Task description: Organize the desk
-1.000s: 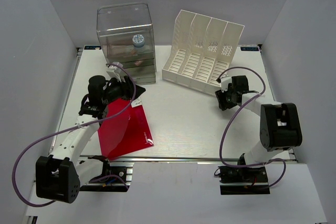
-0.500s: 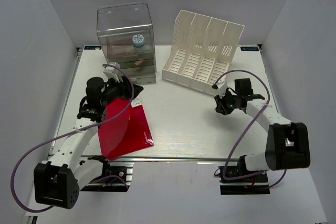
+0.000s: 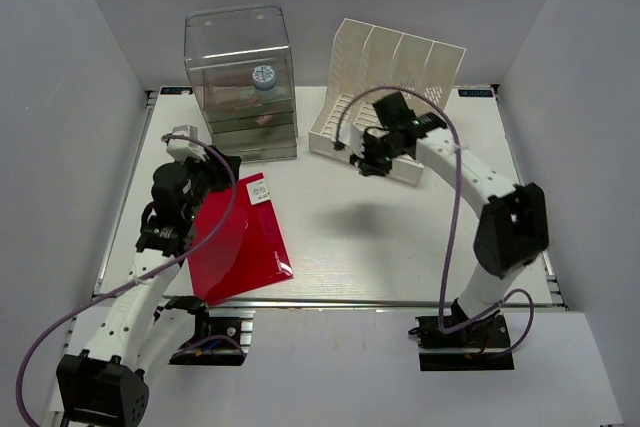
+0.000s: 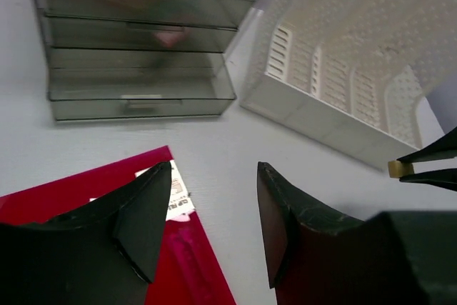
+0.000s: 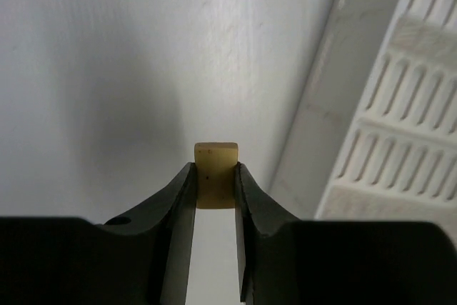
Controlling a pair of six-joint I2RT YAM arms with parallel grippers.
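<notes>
Bare desk [image 3: 390,247] lies open across the middle and right front, while the drawer box [image 3: 240,57] and rack [image 3: 392,62] block the back with a narrow gap between them, and a red folder [image 3: 260,255] covers the front left.

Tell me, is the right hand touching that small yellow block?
Touching. The right wrist view shows the right hand with its two fingers pressed against both sides of the yellow block, no gap.
</notes>
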